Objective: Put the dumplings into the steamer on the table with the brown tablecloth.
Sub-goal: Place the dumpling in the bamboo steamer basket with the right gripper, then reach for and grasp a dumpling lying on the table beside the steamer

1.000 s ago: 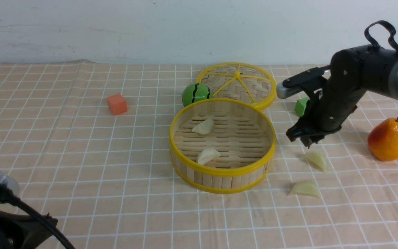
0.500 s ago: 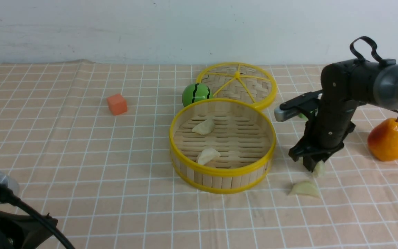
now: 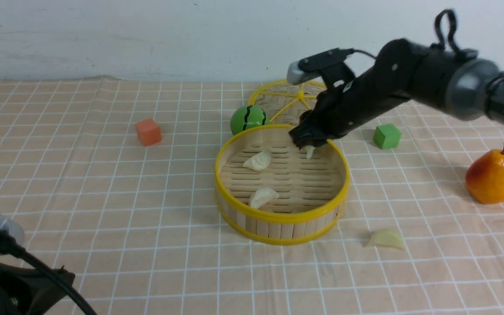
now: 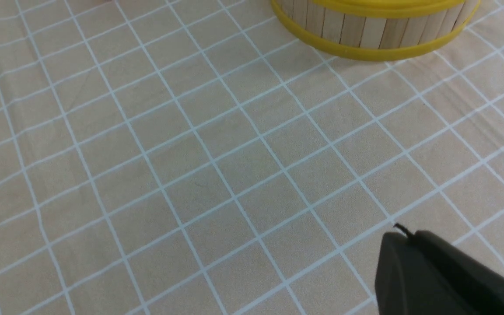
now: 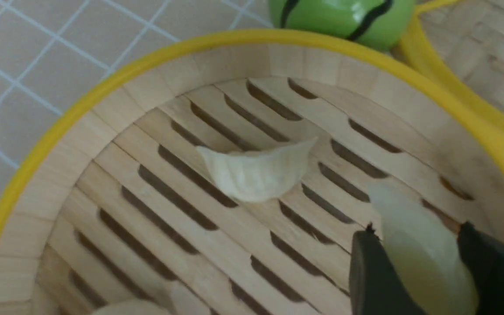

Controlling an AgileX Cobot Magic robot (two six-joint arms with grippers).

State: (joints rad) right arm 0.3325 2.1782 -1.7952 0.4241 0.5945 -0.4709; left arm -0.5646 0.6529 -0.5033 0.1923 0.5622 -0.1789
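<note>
the lid (image 3: 278,105) is partly hidden behind the right hand (image 3: 309,142), whose arm blurs; the left arm (image 3: 11,275) is cut off by the front view's edge.

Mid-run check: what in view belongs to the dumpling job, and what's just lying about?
Job:
- steamer
- two dumplings inside it
- dumpling in the right gripper
- dumpling on the brown tablecloth

Lying about:
- green striped ball
- woven lid
- orange block
- green block
- pear
</note>
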